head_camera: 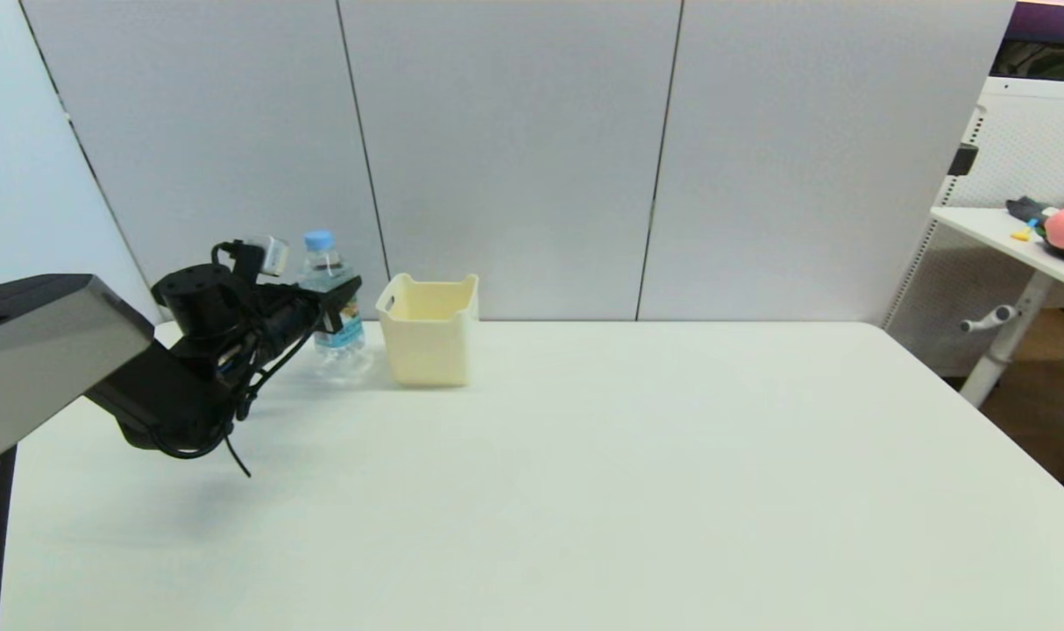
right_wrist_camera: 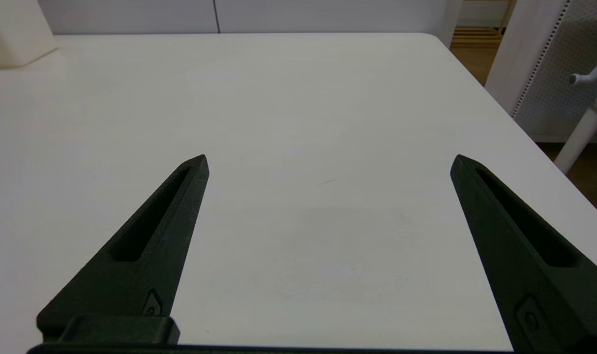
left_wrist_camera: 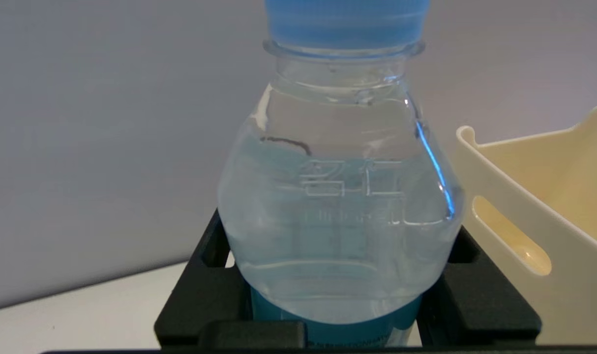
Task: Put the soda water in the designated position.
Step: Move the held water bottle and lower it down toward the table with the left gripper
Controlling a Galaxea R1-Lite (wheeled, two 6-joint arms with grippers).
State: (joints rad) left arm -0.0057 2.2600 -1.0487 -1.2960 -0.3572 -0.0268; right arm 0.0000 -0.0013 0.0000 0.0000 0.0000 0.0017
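While the soda water [head_camera: 329, 302] stands upright just left of the cream bin [head_camera: 430, 342] at the table's [head_camera: 585, 482] far edge, the left gripper [head_camera: 344, 302] grasps its labelled body, a finger [left_wrist_camera: 200, 295] pressed on each side. Well right of the bin, the right gripper [right_wrist_camera: 328, 162] hangs released, fingers spread wide over bare tabletop.

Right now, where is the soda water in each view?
Head view: soda water far left, between the left hand fingers, beside the cream bin.
Left wrist view: fills the centre, bin alongside.
Right wrist view: not in it.
Shared landmark: the bin.
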